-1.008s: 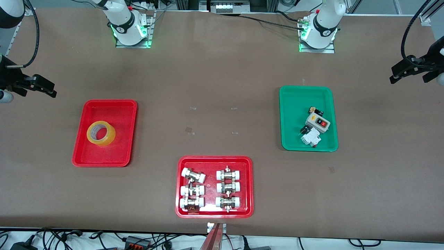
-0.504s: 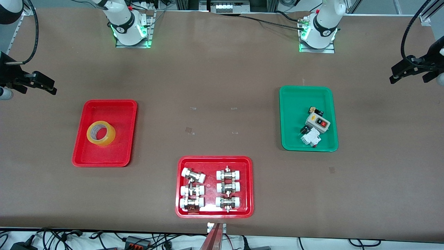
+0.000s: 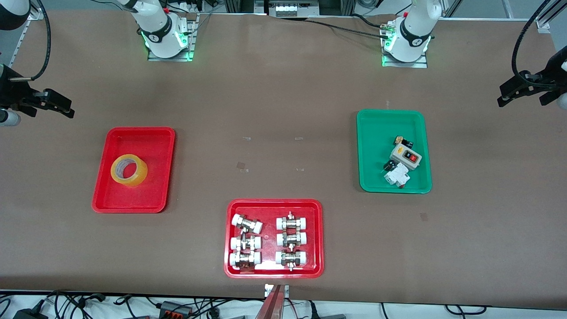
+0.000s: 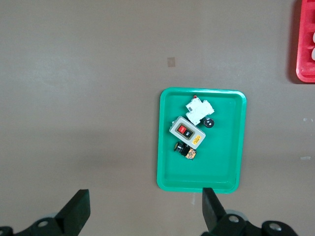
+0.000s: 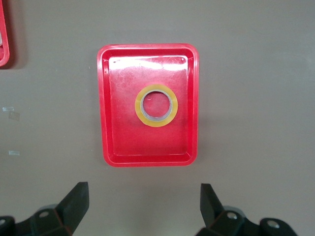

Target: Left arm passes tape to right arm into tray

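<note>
Tape: the yellow roll (image 3: 129,170) lay flat, core upward, inside the plain red tray (image 3: 156,140), roughly at its middle and clear of the rim; no gripper touched it.
Plain red tray: it sat on the brown table (image 3: 283,102) toward the right arm's end, holding only the roll.
Right gripper: the black gripper (image 3: 62,108) hung in the air over bare table at the right arm's end, to one side of the plain red tray; its fingers (image 5: 76,202) stood wide apart with nothing between them, and the wrist view looked straight down on tray and roll.
Left gripper: the black gripper (image 3: 509,94) hung over bare table at the left arm's end, well apart from the tape; its fingers (image 4: 78,210) were likewise spread and empty.
Green tray: it (image 3: 376,128) lay toward the left arm's end and held a grey switch box (image 3: 405,156), a white breaker (image 3: 396,176) and small dark parts.
Fittings tray: a second red tray (image 3: 271,205), nearest the front camera, carried six metal pipe fittings (image 3: 269,241) in two columns.
</note>
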Controlling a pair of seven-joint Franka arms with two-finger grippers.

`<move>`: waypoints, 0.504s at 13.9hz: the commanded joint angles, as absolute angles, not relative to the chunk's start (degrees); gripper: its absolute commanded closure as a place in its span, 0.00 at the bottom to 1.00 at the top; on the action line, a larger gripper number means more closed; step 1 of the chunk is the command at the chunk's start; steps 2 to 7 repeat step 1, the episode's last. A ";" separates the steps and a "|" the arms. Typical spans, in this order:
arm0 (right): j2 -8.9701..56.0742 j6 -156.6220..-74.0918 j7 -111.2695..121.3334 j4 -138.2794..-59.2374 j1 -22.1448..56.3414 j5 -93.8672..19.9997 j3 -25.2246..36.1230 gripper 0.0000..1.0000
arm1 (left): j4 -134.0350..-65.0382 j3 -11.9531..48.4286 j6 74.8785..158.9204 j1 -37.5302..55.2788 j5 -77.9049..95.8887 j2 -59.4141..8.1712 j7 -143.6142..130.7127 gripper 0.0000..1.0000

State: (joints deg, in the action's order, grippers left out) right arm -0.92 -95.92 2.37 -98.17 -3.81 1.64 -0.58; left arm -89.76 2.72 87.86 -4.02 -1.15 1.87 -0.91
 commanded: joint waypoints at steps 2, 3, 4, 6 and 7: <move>-2.37 -95.27 3.43 -99.05 -4.31 0.97 -0.88 0.00 | -90.35 2.90 88.42 -4.39 -1.14 2.55 0.26 0.00; -2.37 -95.27 3.43 -99.05 -4.31 0.97 -0.88 0.00 | -90.35 2.90 88.42 -4.39 -1.14 2.55 0.26 0.00; -2.37 -95.27 3.43 -99.05 -4.31 0.97 -0.88 0.00 | -90.35 2.90 88.42 -4.39 -1.14 2.55 0.26 0.00; -2.37 -95.27 3.43 -99.05 -4.31 0.97 -0.88 0.00 | -90.35 2.90 88.42 -4.39 -1.14 2.55 0.26 0.00; -2.37 -95.27 3.43 -99.05 -4.31 0.97 -0.88 0.00 | -90.35 2.90 88.42 -4.39 -1.14 2.55 0.26 0.00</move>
